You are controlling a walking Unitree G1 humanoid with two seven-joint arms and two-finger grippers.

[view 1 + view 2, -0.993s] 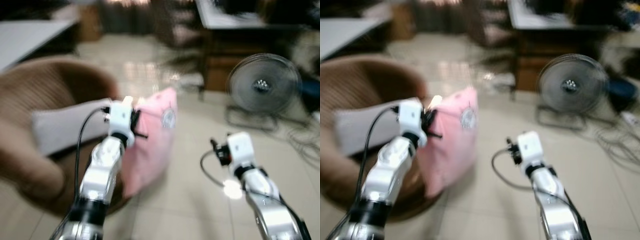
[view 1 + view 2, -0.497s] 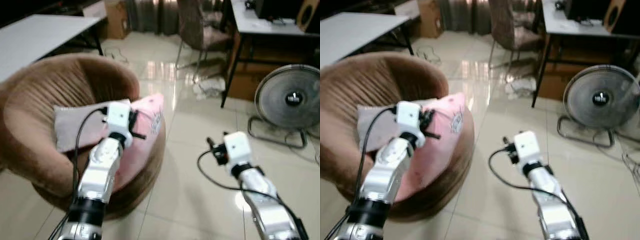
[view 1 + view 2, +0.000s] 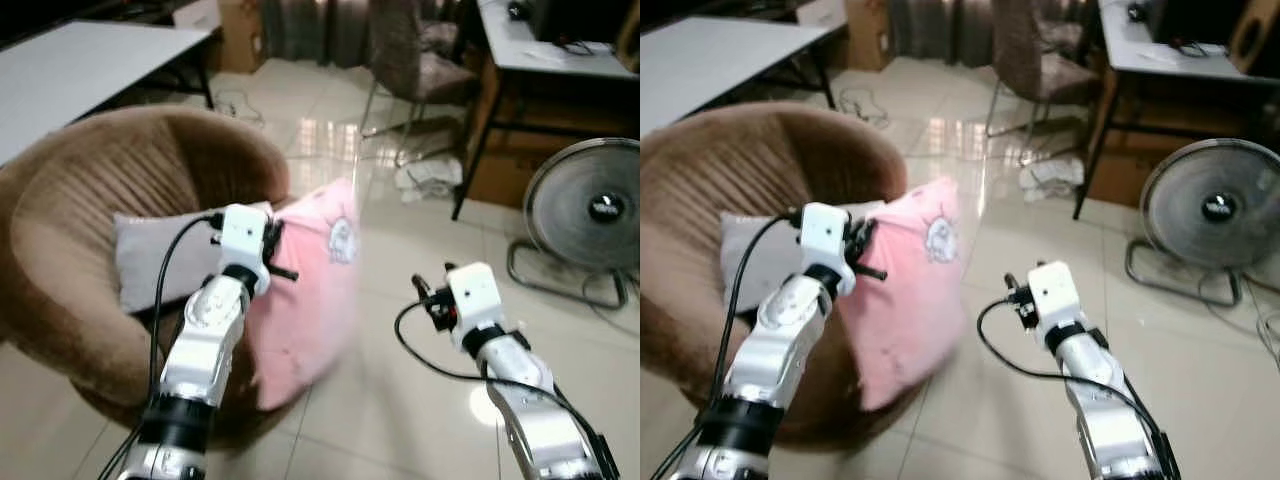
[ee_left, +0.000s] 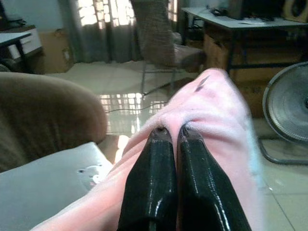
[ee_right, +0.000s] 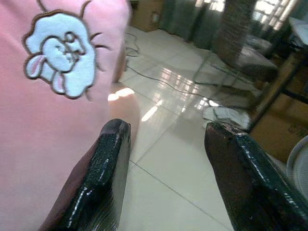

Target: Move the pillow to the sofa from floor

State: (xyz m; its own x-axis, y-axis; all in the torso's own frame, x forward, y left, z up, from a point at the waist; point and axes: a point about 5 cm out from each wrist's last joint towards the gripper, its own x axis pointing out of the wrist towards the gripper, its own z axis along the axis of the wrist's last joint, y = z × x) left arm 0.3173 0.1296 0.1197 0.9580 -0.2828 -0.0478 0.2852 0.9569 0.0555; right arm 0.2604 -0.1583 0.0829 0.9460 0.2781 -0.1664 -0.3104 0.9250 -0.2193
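The pink pillow (image 3: 305, 285) hangs in the air at the front edge of the round brown sofa (image 3: 90, 200), pinched at its top edge by the left hand (image 4: 171, 134), fingers closed on the fabric. A grey cushion (image 3: 160, 260) lies on the sofa seat. The right hand (image 5: 166, 139) is held beside the pillow, fingers spread wide, gripping nothing. A floor fan (image 3: 590, 215) stands well apart.

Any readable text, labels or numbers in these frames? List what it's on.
No readable text anywhere.
Pink pillow: a white bunny patch, picture only, no words.
Fan: centre badge too small and blurred to read.
Cardboard box at the back: no legible print.
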